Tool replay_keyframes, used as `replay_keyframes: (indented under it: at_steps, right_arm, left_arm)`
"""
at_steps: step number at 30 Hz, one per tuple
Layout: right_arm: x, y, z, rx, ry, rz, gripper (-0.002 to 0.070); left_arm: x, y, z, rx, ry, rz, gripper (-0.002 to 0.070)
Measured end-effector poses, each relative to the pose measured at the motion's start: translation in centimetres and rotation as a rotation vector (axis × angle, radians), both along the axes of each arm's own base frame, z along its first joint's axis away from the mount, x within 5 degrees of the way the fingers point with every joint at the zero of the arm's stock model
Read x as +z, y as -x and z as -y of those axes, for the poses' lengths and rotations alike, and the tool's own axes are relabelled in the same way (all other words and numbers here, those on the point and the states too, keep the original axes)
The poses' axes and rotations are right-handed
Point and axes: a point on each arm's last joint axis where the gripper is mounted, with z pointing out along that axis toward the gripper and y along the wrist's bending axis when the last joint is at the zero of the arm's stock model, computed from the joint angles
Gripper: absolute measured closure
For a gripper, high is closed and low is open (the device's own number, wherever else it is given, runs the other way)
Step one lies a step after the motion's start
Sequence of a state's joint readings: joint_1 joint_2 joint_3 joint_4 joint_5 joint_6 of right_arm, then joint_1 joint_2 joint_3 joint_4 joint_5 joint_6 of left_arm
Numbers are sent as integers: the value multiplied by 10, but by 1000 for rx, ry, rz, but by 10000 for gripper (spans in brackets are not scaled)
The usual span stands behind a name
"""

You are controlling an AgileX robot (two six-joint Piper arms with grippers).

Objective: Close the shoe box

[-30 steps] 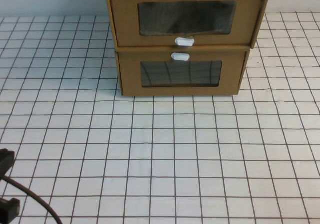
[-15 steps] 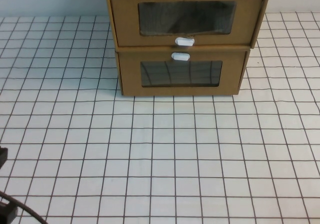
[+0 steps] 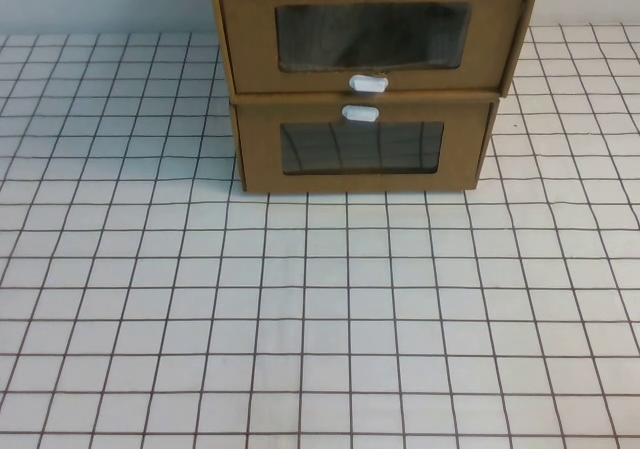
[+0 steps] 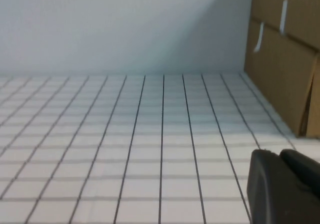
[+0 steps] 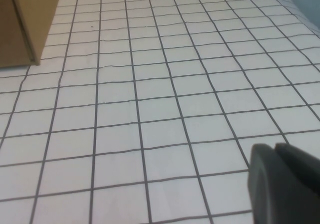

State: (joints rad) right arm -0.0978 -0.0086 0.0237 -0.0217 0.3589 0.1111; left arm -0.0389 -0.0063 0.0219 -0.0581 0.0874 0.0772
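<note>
The shoe box (image 3: 370, 34) is the upper of two stacked brown cardboard drawers at the back centre. It has a clear window with a white pull tab (image 3: 368, 83) below it. Its front looks wider than the lower drawer's and slightly overhangs it. In the left wrist view the shoe box (image 4: 300, 9) is at the edge. Neither gripper shows in the high view. My left gripper (image 4: 279, 153) is shut and empty, low over the table, left of the boxes. My right gripper (image 5: 274, 146) is shut and empty over bare tiles, right of the boxes.
The matching lower drawer (image 3: 362, 147) has its white tab (image 3: 361, 113) above its window and sits on the white gridded table (image 3: 320, 309). Its corner shows in the right wrist view (image 5: 25, 29). A pale wall (image 4: 125, 24) stands behind.
My left gripper and its cable, seen at the bottom left of the high view, have drawn back out of that view. The boxes have not moved.
</note>
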Motion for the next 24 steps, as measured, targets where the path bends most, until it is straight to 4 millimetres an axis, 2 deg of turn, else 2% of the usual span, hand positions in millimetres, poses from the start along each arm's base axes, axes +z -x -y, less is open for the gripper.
replay_keyframes:
  at_steps: [9,24]
  right_arm:
    - [0,0,0,0,0,2,689]
    - [0,0,0,0,0,2,689]
  left_arm:
    - [-25,4,1,-13,-10,-270,677]
    - [-27,4,1,-15,-8,-293,677]
